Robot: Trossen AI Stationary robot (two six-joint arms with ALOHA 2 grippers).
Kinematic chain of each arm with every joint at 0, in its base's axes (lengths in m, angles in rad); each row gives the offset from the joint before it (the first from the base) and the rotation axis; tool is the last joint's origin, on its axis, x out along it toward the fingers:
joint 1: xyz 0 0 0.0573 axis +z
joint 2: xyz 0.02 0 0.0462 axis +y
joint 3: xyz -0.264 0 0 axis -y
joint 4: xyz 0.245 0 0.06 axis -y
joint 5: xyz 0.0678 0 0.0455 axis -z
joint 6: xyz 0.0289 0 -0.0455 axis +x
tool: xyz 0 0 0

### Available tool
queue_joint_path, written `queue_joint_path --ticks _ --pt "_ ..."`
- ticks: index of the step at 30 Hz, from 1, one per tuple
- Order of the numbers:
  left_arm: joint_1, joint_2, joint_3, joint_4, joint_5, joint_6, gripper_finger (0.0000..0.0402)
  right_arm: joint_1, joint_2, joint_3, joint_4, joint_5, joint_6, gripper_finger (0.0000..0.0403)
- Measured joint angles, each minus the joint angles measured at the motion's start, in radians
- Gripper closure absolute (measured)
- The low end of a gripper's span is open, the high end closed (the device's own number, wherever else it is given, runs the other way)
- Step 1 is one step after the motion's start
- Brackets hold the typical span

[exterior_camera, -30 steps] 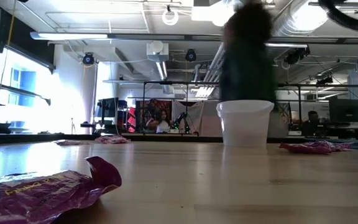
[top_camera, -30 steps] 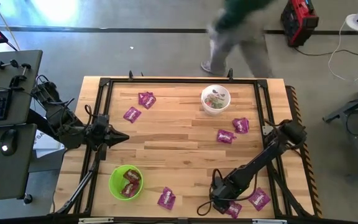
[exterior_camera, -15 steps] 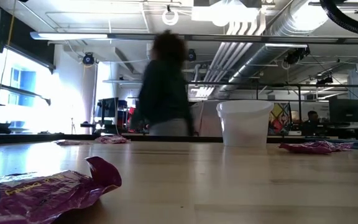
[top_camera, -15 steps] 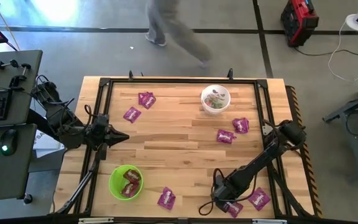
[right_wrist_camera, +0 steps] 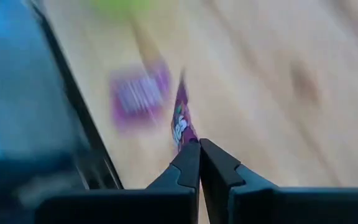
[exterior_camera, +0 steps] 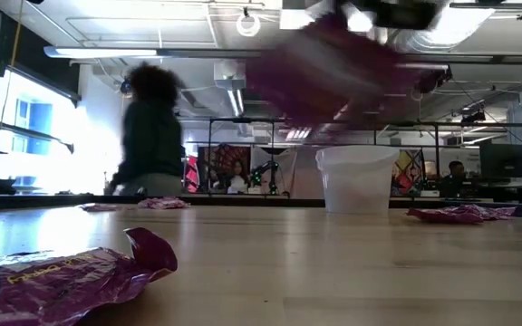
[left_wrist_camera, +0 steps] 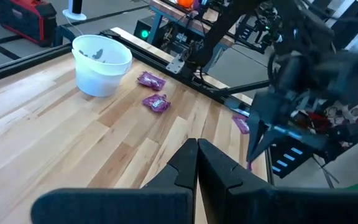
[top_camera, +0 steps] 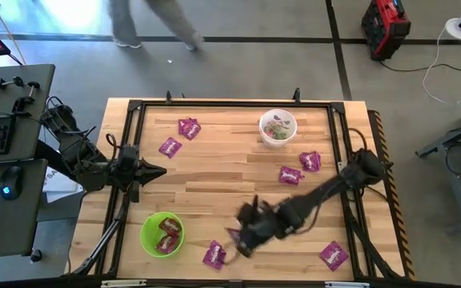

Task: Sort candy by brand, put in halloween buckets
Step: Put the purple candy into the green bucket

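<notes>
White print visible on the purple packets, but no brand name readable in any view.

Counted from above: seven purple packets lying on the table [top_camera: 214, 188] — two together near the far left [top_camera: 188, 127], one just below them [top_camera: 170, 147], two right of centre [top_camera: 310, 161] [top_camera: 290, 175], one at the near edge [top_camera: 214, 254], one near the right corner [top_camera: 334, 255]. Further purple packets inside the green bucket [top_camera: 162, 234], number unclear. White bucket [top_camera: 278, 128] at the far side, holding small mixed sweets, too small to count.

Right claw [top_camera: 237, 240] stretched out well above the table toward the near-edge packet, clenched on an eighth purple packet [right_wrist_camera: 182, 124]; pinch plain only in the right wrist view, with another packet blurred on the wood beyond. Left claw [top_camera: 160, 171] parked at the left edge, clenched on nothing, fingers [left_wrist_camera: 210, 165] pressed together in its wrist view.

Seen only at table height: a crumpled packet [exterior_camera: 66, 276] close by, a purple blur overhead, a person [exterior_camera: 150, 136] walking in the room behind. Seen only from above: the green bucket's contents.
</notes>
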Motion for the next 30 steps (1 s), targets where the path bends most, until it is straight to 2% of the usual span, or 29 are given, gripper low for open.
queue_joint_path --ticks 5,12,26,30 --pt "0.000 0.000 0.000 0.000 0.000 -0.002 0.0401 -0.081 -0.001 0.067 0.208 0.049 -0.173 0.0403" --pt "0.000 0.000 0.000 0.000 -0.019 -0.001 0.0401 -0.171 0.011 0.076 0.528 0.024 -0.319 0.0403" --pt "0.000 0.000 0.000 0.000 -0.028 -0.002 0.0402 -0.192 0.224 0.076 1.029 -0.074 -0.340 0.0403" --pt "0.000 0.000 0.000 0.000 -0.028 -0.007 0.0401 -0.195 0.275 0.076 1.093 -0.084 -0.317 0.0403"
